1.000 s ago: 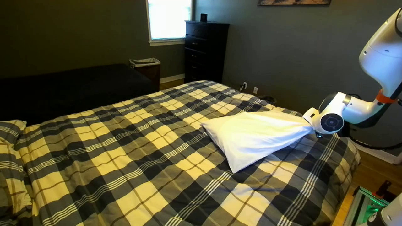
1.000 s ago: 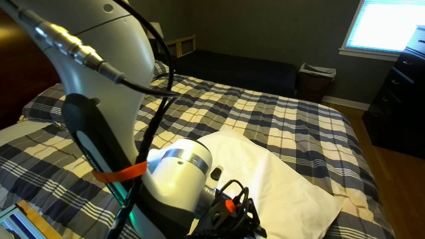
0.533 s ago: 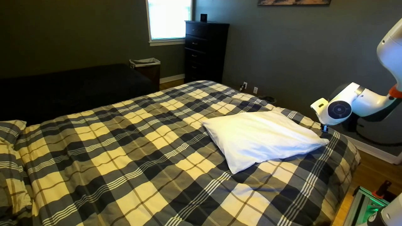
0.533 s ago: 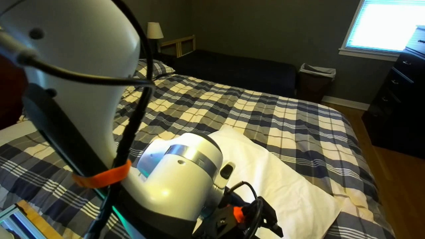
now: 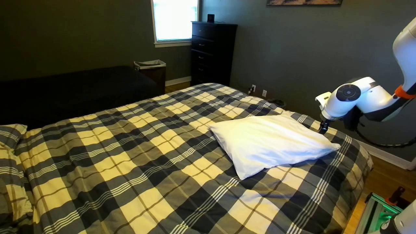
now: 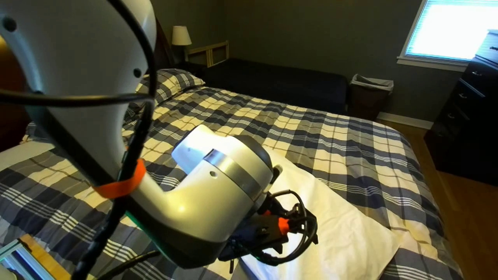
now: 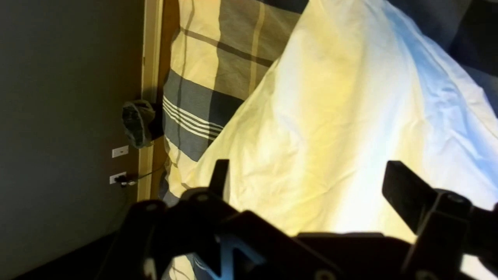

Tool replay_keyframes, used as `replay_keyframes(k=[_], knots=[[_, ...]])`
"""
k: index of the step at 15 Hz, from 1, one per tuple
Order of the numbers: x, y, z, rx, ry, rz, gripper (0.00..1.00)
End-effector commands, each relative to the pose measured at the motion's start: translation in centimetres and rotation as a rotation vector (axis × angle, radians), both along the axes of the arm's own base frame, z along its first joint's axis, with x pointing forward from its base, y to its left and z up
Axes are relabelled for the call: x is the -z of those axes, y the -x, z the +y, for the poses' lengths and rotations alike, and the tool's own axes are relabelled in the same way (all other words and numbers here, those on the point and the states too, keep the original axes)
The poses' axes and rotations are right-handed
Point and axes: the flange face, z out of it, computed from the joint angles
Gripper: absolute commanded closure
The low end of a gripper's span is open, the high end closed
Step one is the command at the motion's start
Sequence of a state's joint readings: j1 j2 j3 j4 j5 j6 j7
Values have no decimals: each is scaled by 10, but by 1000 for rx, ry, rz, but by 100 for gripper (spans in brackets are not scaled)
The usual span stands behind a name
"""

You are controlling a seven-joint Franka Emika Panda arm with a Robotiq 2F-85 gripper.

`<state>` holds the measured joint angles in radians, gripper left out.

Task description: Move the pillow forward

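Note:
The white pillow (image 5: 273, 143) lies flat on the plaid bedspread, close to the bed's edge at the arm's side. Part of the pillow (image 6: 350, 225) is covered by the arm in an exterior view. My gripper (image 5: 323, 127) hangs by the pillow's right-hand end and looks slightly raised off it. In the wrist view the gripper (image 7: 308, 165) has its jaws wide apart, with nothing between them. Behind the black fingers (image 7: 221, 175) the pillow (image 7: 330, 116) spreads out with soft creases.
The plaid bedspread (image 5: 130, 162) covers the bed. A plaid pillow (image 6: 171, 83) rests at its head. Beyond stand a dark bed (image 6: 272, 83), a hamper (image 6: 369, 97) and a black dresser (image 5: 213, 53). A grey wall (image 7: 70, 116) runs past the bed's end. Cables (image 6: 144, 128) loop along the arm.
My gripper held the pillow's gathered end a second ago. It has let go and lifted away, tilting. The pillow's end has dropped and spread flat on the bed.

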<state>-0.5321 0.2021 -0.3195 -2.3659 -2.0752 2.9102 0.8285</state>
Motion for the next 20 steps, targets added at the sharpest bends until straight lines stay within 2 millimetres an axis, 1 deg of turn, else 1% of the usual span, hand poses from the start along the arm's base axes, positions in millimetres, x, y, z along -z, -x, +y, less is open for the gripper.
replay_keyframes(k=[1,8,13,18,20], knots=[[6,-13,8,-1,-112,14,1],[15,-37,28,-5,-240,50,0],[13,-50,38,-5,-286,79,0],[4,-62,38,-2,-312,79,0],[4,-65,35,-9,-300,60,0]])
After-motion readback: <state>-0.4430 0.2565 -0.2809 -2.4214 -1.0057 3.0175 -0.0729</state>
